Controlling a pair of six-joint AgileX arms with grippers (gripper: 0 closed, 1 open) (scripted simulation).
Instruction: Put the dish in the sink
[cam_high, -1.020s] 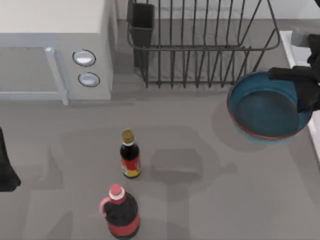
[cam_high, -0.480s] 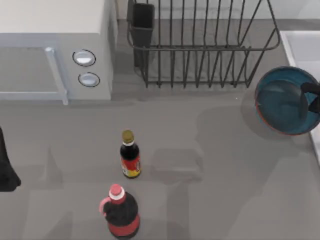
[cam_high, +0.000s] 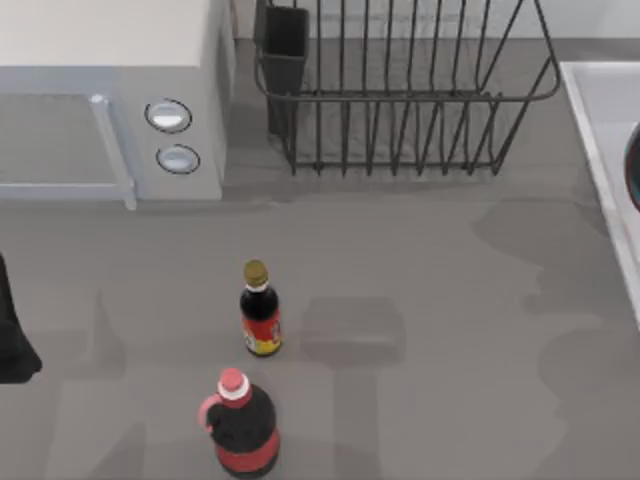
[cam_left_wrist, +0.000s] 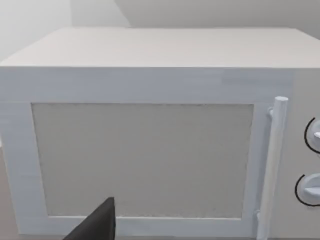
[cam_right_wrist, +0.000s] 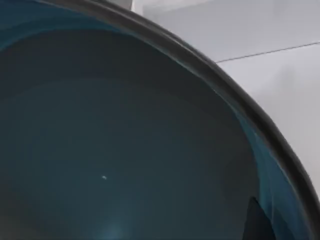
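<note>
Dish (cam_high: 634, 165) sits at the far right edge over the sink (cam_high: 600, 110). Right end effector grip can't be told. Left arm (cam_high: 14, 335) parked left, grip unclear.

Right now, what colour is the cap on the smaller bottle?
Gold, on the smaller bottle, seen best in the top view.

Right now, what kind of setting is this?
Most likely a kitchen counter, rendered in simulation: a white microwave, a dark wire dish rack and a white sink at the right edge, plus two sauce bottles.
</note>
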